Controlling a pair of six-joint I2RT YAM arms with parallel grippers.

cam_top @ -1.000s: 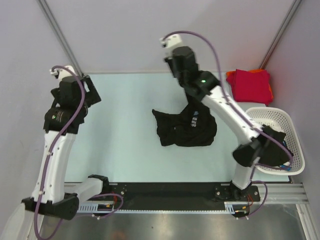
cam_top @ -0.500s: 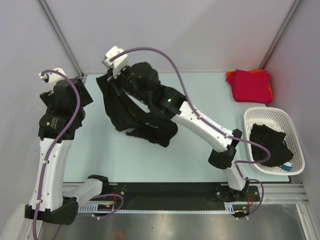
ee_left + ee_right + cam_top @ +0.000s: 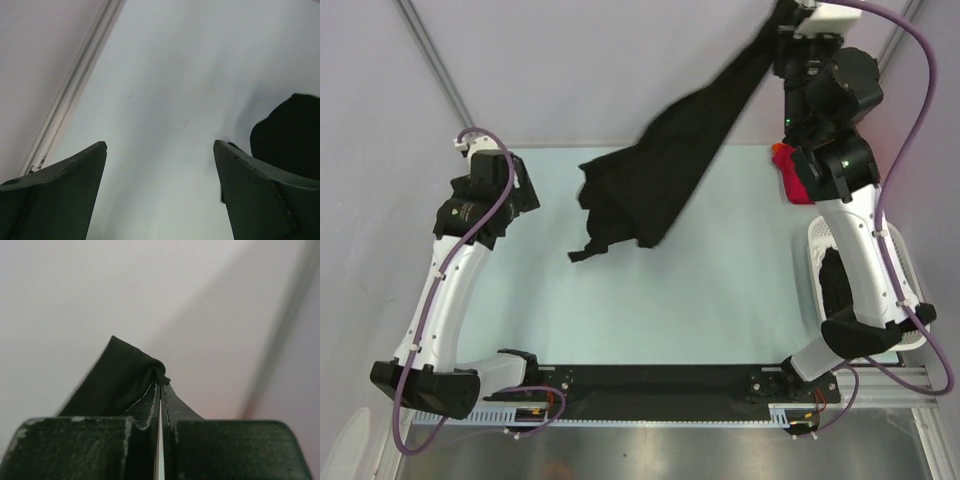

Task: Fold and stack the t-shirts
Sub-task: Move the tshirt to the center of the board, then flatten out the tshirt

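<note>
No text, label, brand or number can be read in any of the views. A small pale round marking is seen on the dark upper segment of the left arm (image 3: 461,211) in the top view, but it is too small for any lettering to be made out. A green indicator light (image 3: 788,123) is shown lit on the dark housing of the right arm (image 3: 850,230), and the cloth of the black t-shirt (image 3: 660,170) is seen only as plain dark folds.
</note>
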